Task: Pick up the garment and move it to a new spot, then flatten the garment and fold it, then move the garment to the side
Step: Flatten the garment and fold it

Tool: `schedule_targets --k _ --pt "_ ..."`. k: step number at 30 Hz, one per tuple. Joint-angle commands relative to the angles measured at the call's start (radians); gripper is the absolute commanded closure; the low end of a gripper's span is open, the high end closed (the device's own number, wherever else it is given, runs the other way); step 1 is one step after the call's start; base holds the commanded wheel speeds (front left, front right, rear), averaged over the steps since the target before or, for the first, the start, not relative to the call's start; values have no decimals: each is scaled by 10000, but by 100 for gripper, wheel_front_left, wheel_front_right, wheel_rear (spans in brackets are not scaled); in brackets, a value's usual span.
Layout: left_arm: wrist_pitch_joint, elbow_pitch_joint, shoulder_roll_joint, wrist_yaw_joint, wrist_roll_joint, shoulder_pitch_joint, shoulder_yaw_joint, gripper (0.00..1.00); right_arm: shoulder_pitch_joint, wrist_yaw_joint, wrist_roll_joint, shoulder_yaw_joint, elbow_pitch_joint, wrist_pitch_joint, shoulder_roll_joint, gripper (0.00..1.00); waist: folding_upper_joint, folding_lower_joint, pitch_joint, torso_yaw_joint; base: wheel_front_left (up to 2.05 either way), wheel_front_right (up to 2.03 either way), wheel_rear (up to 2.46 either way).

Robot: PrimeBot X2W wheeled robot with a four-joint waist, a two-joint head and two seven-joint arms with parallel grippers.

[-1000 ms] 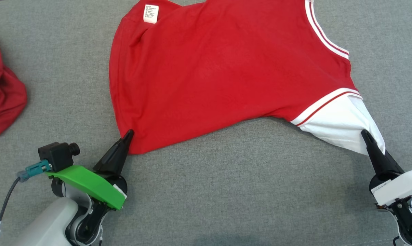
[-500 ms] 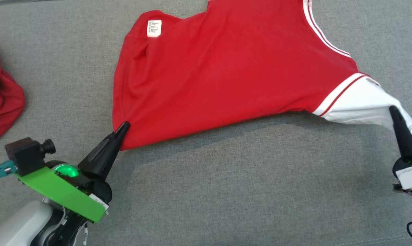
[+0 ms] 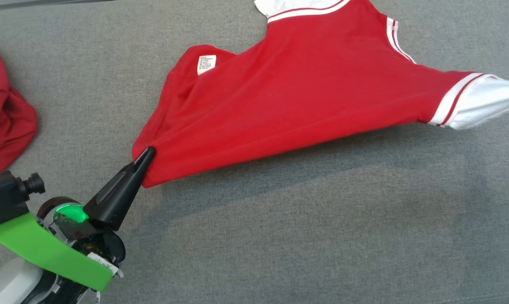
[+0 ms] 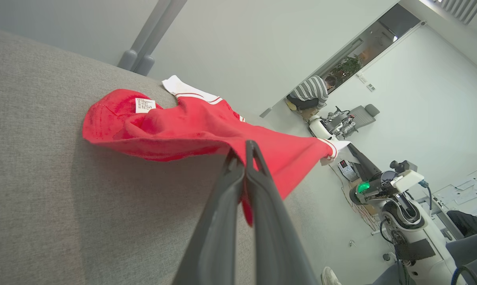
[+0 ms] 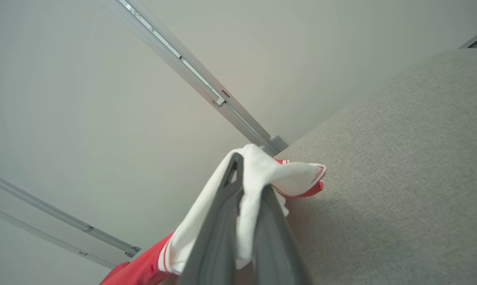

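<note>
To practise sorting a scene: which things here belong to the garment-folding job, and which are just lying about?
Job: garment, left gripper and right gripper, both shut on it.
Lying about: crumpled red cloth at the left, person in the background.

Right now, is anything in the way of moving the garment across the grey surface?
Only toward the left: a crumpled red cloth lies there. The left gripper and right gripper grip the garment directly.

We log a robotics lab in office space: grey fabric-covered worktop [image 4: 36, 190] beneath the left gripper [image 4: 242, 148]; far beyond its tips, bare white walls [image 4: 262, 39], grey padded office chair [image 4: 363, 113], crouching person in striped top [image 4: 311, 92].
</note>
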State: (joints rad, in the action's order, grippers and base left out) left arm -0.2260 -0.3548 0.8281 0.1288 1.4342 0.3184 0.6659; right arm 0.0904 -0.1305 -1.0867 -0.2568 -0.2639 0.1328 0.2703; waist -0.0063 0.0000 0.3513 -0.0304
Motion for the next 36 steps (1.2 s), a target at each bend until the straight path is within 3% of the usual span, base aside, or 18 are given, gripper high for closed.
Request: schedule_targets --k 1,14,22,26,31,36 --pt "117 -102 169 -158 68 -110 5 100 234 -4 -183 -219 -240 101 2 100 63 0 -32 -7 0 0 0" --pt "600 -1528 466 -1275 249 -27 -32 100 1778 -6 -1222 -1435 -2000 1201 -298 100 63 0 -515 -23 0 0 0" --pt "863 -2997 682 -2171 1275 257 -612 100 3688 -6 -1212 -2123 -2513 2383 -898 100 63 0 -785 89 0 0 0" --pt "1406 -3132 803 -2687 2566 926 -1276 100 5098 -6 -577 -2291 -2174 3323 -1226 100 63 0 -667 236 0 0 0" --pt "2616 -1985 960 -3669 4079 2657 -2099 100 7273 -6 1013 -1857 -1005 4372 -1793 100 63 0 80 275 0 0 0" --pt "3950 -56 411 -4486 4588 5308 -2081 100 9696 -4 2843 -1371 853 4316 -2143 100 63 0 1239 410 0 0 0"
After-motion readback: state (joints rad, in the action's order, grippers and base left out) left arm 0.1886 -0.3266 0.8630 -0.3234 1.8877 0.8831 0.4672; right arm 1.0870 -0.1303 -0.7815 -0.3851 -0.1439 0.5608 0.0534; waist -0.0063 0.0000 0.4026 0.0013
